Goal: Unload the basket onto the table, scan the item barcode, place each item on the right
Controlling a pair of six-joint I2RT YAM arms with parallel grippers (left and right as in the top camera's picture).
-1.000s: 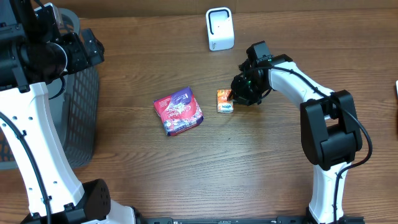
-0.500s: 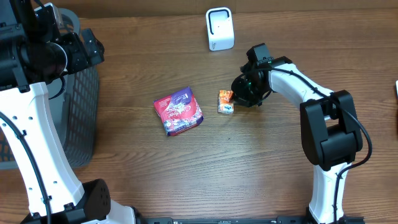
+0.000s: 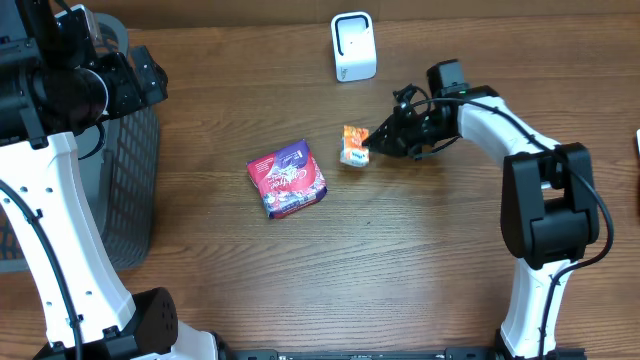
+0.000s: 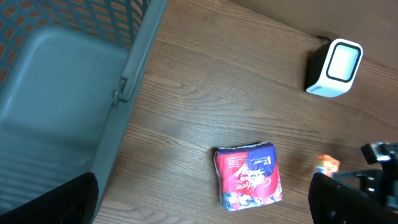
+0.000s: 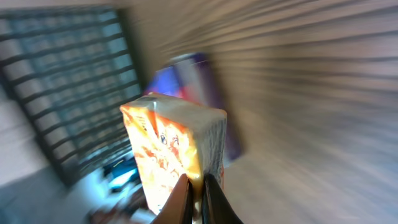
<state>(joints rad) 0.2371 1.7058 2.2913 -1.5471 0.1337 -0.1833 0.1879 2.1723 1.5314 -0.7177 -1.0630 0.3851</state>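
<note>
My right gripper [image 3: 372, 143] is shut on the edge of a small orange packet [image 3: 353, 145], holding it a little above the table, right of centre. In the right wrist view the packet [image 5: 174, 149] stands upright, pinched at its seam between the narrow jaws [image 5: 197, 186]; that view is blurred. The white barcode scanner [image 3: 353, 46] stands at the back, beyond the packet, also seen from the left wrist [image 4: 334, 67]. My left gripper [image 4: 199, 205] hangs high at the far left, open and holding nothing.
A red and purple pack [image 3: 287, 180] lies flat on the wooden table, left of the orange packet. A grey mesh basket [image 3: 130, 180] fills the left edge, under the left arm.
The right gripper has closed on the orange packet and lifted it off the table, carrying it slightly back. Its wrist has swung to the right. The left arm has not moved.
</note>
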